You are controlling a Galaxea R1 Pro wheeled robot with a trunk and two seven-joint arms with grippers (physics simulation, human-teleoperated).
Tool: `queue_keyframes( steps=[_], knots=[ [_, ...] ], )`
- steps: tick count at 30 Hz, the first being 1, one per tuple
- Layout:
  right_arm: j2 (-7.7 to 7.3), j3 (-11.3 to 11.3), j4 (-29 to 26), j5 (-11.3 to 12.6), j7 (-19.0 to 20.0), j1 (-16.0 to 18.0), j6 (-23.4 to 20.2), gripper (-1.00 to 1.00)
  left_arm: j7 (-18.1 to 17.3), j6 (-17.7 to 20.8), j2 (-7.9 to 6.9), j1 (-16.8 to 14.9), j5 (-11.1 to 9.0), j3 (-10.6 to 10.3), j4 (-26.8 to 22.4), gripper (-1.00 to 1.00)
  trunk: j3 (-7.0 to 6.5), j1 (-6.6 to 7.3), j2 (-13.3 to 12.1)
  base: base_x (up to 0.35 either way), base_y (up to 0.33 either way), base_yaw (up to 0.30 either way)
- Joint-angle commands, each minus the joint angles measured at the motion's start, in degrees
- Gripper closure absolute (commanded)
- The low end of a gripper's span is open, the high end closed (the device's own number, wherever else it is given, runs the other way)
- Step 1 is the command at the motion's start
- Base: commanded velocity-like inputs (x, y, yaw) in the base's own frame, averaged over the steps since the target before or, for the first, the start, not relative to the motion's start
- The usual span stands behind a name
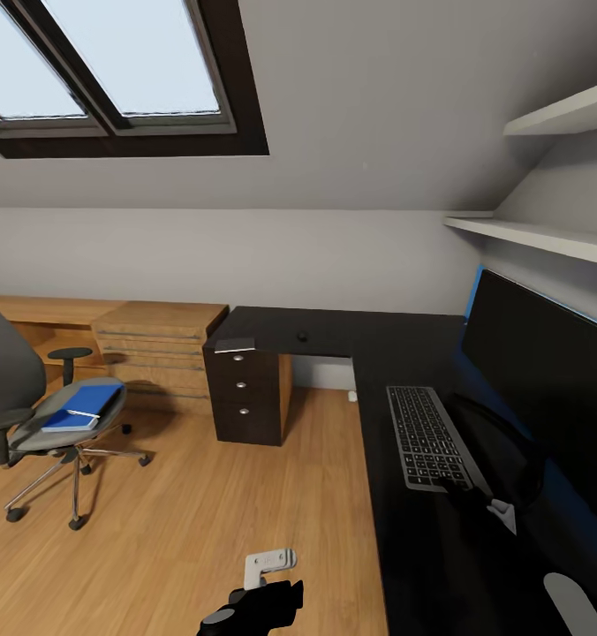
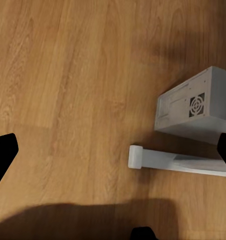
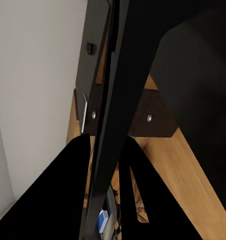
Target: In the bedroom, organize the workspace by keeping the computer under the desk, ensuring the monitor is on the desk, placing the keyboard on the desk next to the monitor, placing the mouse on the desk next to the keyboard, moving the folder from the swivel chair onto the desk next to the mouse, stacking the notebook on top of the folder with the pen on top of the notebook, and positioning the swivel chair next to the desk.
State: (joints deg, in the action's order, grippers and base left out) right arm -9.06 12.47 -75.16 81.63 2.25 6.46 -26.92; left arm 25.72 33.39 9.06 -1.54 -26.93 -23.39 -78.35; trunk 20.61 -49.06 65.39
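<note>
Computer (image 2: 195, 105) on floor, left wrist view; head view: keyboard (image 1: 426, 435) on desk (image 1: 334, 327).

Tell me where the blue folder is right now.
In the head view, the folder lies on the seat of the swivel chair at the left, on the wooden floor in front of the light wooden chest, away from the desk.
</note>
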Motion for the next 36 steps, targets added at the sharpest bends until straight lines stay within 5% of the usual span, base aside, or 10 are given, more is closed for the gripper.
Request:
queue_keyframes(
  steps=[1, 31, 36],
  knots=[
    [0.01, 0.1, 0.0, 0.2, 0.2, 0.0, -0.3, 1.00, 0.6, 0.1, -0.01, 0.0, -0.6, 0.0, -0.1, -1.00, 0.07, 0.00, 0.0, 0.093, 0.013, 0.000],
    [0.01, -0.1, -0.1, 0.2, 0.1, 0.0, -0.3, 1.00, 0.6, 0.1, -0.01, 0.0, -0.6, 1.5, -0.1, -1.00, 0.07, 0.00, 0.0, 0.024, 0.003, 0.000],
    [0.01, 0.0, -0.1, 0.2, -1.0, 0.0, -0.3, 1.00, 0.5, 0.1, -0.01, 0.0, -0.6, 3.3, -0.2, -1.00, 0.07, 0.00, 0.0, 0.000, 0.000, 0.000]
  ],
)
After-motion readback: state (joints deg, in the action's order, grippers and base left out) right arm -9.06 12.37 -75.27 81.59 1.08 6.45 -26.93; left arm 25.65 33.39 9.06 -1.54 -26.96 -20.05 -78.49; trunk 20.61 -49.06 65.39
